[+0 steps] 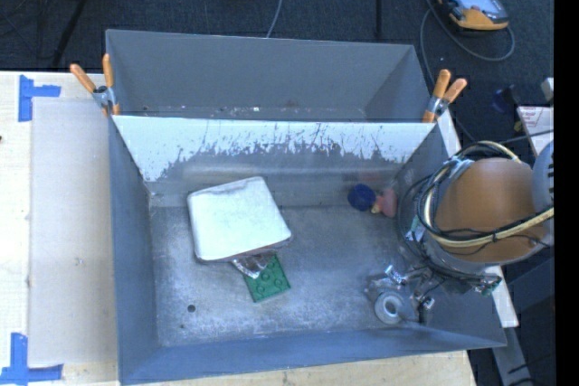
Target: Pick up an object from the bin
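The gripper (404, 289) hangs low in the bin (271, 334); whether it is apart or together cannot be told. A small grey ring (389, 309) lies just beside it. A blue ball (362, 196) and a pink piece (387, 204) sit beyond it. A green flat plate (269, 278) and a tilted white square pad (237, 218) lie well apart from it.

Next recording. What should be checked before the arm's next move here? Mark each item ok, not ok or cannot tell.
1. Gripper is inside the bin, near its front right corner: ok.
2. Anything held already: cannot tell.
3. Grey ring beside the gripper is a loose thing, not a robot part: cannot tell.
4. Blue ball and pink thing lie uncovered at the back wall: ok.
5. Green plate is fully exposed: not ok, the white pad overlaps it.
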Tool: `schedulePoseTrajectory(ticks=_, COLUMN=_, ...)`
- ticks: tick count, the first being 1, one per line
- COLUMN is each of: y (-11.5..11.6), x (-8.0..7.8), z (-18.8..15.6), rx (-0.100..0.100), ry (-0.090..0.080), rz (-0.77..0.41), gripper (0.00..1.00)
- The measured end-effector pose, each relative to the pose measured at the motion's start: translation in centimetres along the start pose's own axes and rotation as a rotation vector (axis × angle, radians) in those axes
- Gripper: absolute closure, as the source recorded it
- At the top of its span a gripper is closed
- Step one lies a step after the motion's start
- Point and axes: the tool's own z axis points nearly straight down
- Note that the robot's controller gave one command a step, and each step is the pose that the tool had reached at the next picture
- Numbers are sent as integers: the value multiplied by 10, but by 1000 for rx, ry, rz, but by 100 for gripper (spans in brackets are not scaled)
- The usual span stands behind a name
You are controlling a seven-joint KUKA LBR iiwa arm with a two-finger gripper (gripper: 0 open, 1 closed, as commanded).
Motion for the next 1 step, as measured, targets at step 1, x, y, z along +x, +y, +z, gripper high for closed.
schedulePoseTrajectory(ticks=1, y=9, x=-5, z=-172, rx=6, ry=-4, rz=2, gripper=100)
